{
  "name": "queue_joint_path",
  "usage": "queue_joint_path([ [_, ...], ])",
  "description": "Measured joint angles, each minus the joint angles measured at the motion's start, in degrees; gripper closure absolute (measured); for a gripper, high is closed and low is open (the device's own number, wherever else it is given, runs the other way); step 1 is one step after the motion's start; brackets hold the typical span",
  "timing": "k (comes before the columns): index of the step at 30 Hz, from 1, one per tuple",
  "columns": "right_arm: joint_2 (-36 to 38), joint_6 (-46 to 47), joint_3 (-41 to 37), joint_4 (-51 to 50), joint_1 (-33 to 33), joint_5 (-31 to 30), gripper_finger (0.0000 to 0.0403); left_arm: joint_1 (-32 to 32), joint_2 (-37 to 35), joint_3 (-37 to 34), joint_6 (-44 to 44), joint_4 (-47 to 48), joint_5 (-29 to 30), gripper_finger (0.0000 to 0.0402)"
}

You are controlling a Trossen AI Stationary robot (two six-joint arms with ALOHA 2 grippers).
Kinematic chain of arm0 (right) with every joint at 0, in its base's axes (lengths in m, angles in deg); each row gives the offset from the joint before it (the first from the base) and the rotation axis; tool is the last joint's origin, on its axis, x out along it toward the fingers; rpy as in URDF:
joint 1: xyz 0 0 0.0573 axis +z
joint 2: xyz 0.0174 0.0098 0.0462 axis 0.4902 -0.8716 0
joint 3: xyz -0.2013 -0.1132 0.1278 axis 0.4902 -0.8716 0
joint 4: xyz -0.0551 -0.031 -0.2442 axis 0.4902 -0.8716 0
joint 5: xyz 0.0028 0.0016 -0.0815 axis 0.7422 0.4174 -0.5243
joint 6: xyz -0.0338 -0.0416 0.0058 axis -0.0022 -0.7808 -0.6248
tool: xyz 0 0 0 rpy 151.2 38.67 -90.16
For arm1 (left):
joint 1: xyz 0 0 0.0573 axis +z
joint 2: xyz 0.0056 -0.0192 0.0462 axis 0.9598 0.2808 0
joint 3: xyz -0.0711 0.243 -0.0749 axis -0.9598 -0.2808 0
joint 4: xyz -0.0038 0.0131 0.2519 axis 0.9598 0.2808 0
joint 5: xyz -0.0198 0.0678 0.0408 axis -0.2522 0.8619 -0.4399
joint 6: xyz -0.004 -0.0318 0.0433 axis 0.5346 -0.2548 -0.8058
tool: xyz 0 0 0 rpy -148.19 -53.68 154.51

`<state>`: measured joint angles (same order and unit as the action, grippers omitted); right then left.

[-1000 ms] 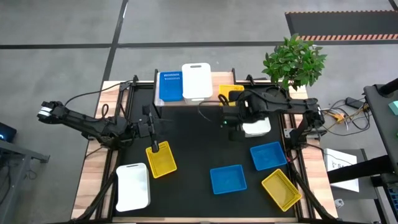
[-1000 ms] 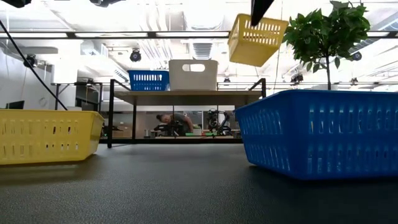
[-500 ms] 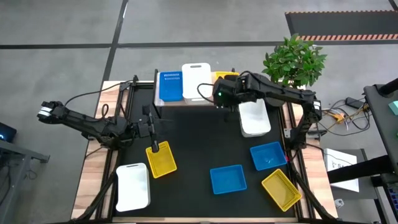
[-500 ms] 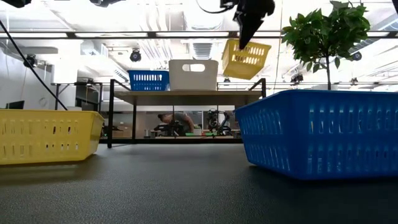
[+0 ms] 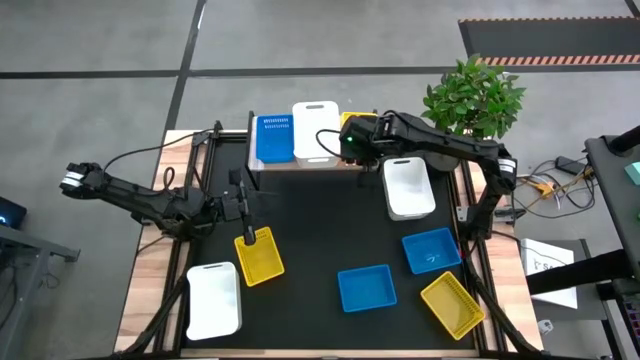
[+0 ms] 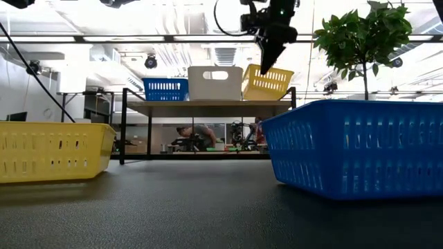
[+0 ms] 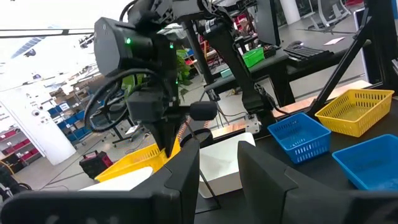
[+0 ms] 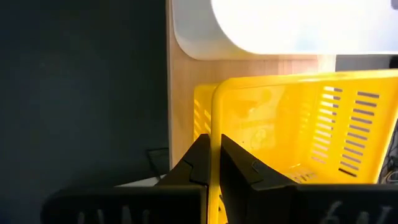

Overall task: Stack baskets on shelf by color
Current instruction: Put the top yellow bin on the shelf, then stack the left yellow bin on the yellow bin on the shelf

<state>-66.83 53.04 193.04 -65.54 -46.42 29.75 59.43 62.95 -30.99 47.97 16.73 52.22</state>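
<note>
My right gripper (image 5: 353, 141) (image 6: 270, 54) is shut on a yellow basket (image 5: 362, 124) (image 6: 266, 83) over the right end of the shelf (image 6: 208, 106), beside a white basket (image 5: 316, 130) and a blue basket (image 5: 272, 138) that stand on the plank. My left gripper (image 7: 217, 168) is open and holds nothing. It hovers at the table's left, by the far end of a second yellow basket (image 5: 259, 256). My right gripper pinches the near short wall of the yellow basket at its rim (image 8: 216, 134), one finger inside and one finger (image 8: 198, 163) outside. The fingers come from above, slanting down. The basket hangs slightly tilted, its bottom at the plank; whether it touches, I cannot tell.
On the black table lie a white basket (image 5: 409, 188), two blue baskets (image 5: 431, 250) (image 5: 366, 288) and a yellow basket (image 5: 452, 304) on the right, and a white basket (image 5: 213, 300) near left. A potted plant (image 5: 473, 98) stands by the far right corner.
My right gripper has carried the yellow basket from high over the table toward the far edge and down to the shelf's right end. The basket, steeply tipped before, now hangs closer to level beside the white basket.
</note>
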Motion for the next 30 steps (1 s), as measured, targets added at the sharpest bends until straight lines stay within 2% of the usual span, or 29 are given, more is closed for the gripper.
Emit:
queue_joint_path([
  [14, 0.0, -1.1, -3.6, 4.6, -0.9, 0.0, 0.0389, 0.0, 0.0, 0.0, 0.0, 0.0, 0.0, 0.0308],
  [30, 0.0, 0.6, -2.6, 5.0, -1.1, -0.5, 0.0292, 0.0, 0.0, 0.0, 0.0, 0.0, 0.0, 0.0308],
])
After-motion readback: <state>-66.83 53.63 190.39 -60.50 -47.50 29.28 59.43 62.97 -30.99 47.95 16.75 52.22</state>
